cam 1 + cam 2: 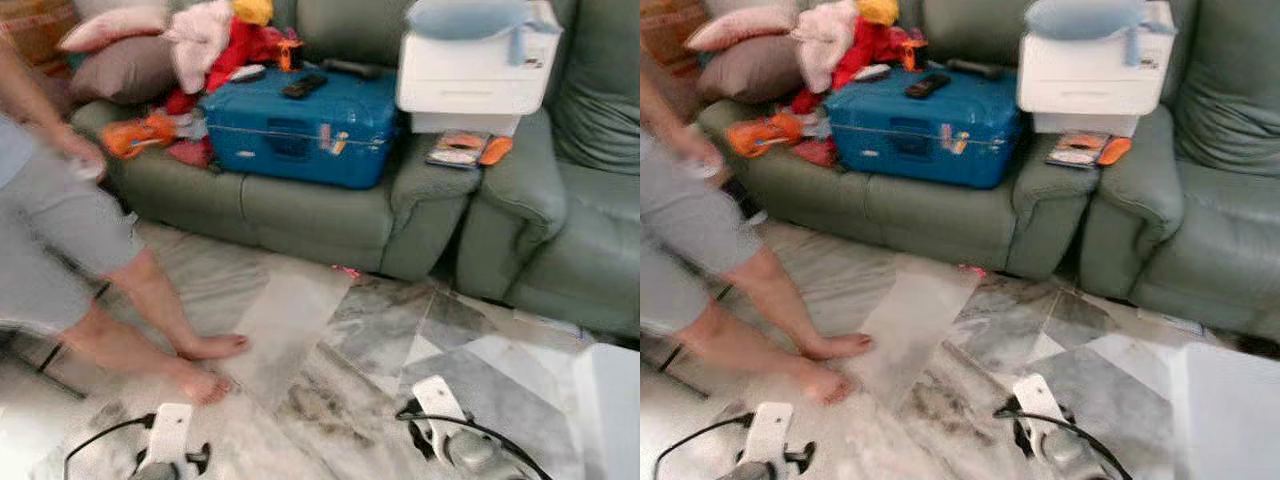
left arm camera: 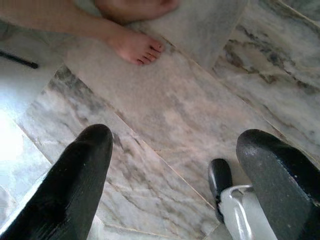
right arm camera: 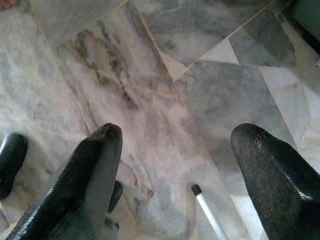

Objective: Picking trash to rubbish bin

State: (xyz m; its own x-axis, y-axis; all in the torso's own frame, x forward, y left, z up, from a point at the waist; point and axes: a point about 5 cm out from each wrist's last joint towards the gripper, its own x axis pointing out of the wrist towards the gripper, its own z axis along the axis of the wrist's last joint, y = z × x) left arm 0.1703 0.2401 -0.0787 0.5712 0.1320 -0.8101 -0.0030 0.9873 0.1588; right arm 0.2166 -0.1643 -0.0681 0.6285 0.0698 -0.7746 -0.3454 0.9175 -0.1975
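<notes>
While a barefoot person (image 1: pixel 90 260) walks past the sofa (image 1: pixel 330 215): both grippers' jaws spread, empty, over marble floor (image 3: pixel 150 115).

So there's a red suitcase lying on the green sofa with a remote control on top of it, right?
Not quite: the suitcase is blue, not red, as the left eye view shows. It does lie on the green sofa with a dark remote control on top.

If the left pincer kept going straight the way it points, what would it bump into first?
Probably the marble floor. The left pincer is open and points down at bare tiles, with the person's foot farther ahead.
</notes>
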